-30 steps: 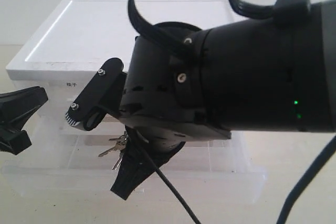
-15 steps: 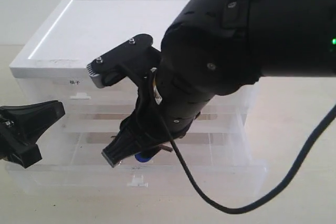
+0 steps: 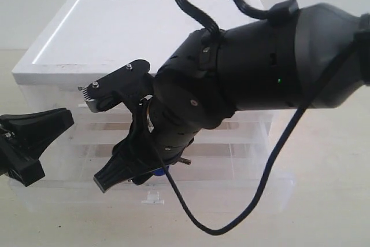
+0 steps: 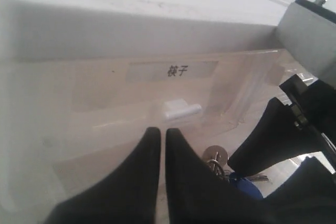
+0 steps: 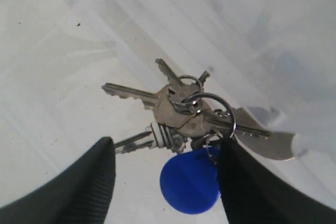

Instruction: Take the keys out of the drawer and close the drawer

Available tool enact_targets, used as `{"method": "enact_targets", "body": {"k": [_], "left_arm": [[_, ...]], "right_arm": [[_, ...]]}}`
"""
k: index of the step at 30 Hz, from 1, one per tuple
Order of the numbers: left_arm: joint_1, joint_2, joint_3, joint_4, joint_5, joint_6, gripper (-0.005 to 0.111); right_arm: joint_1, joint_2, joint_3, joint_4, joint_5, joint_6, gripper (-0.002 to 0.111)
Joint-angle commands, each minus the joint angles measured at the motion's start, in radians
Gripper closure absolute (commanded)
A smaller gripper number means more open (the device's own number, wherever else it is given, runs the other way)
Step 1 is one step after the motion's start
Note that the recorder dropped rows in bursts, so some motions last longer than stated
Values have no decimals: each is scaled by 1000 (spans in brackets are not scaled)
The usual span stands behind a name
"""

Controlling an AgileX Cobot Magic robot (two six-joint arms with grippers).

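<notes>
The keys (image 5: 178,108), silver on a ring with a blue fob (image 5: 189,182), lie on the floor of the pulled-out lowest drawer (image 3: 243,192). My right gripper (image 5: 165,148) is open and straddles them, one finger (image 5: 84,182) clear of the bunch and the other (image 5: 252,182) against the ring and fob. In the exterior view the right gripper (image 3: 145,159) reaches down into the drawer, with only a bit of the blue fob (image 3: 157,172) showing. My left gripper (image 4: 160,130) is shut and empty. It hovers at the cabinet's left front (image 3: 60,121), with the keys (image 4: 216,157) just beyond it.
The white-topped cabinet (image 3: 115,33) stands behind the open drawer. Its upper left drawer carries a label (image 4: 176,70) and a small white tab handle (image 4: 181,109). The lowest drawer's own tab handle (image 3: 151,199) faces the front. The right arm's black cable (image 3: 191,218) loops over the drawer front.
The right arm has turned and dropped its open gripper into the drawer around the keys, shifting slightly left in the last half second. The left gripper has edged right.
</notes>
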Motion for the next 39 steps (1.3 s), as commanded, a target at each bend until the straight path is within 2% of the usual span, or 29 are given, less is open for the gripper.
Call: {"method": "enact_targets", "body": {"k": [1, 5, 8, 9, 15, 16, 32, 39], "left_arm": [[2, 1, -3, 7, -6, -10, 102], [2, 1, -3, 7, -6, -10, 102], [2, 1, -3, 7, -6, -10, 102], [2, 1, -3, 7, -6, -10, 102], [2, 1, -3, 9, -5, -10, 102], [2, 1, -3, 9, -5, -10, 102], [2, 1, -3, 13, -4, -10, 102], [2, 1, -3, 13, -4, -15, 102]], "right_arm": [[-7, 40, 4, -58, 79, 0, 56], [-7, 57, 4, -221, 191, 105, 56], [-7, 61, 4, -253, 196, 142, 56], [-7, 61, 4, -253, 184, 142, 60], [-7, 61, 4, -247, 142, 83, 104], [-7, 57, 4, -247, 142, 81, 108], [-5, -213, 4, -249, 132, 51, 108], [36, -229, 4, -265, 123, 40, 108]]}}
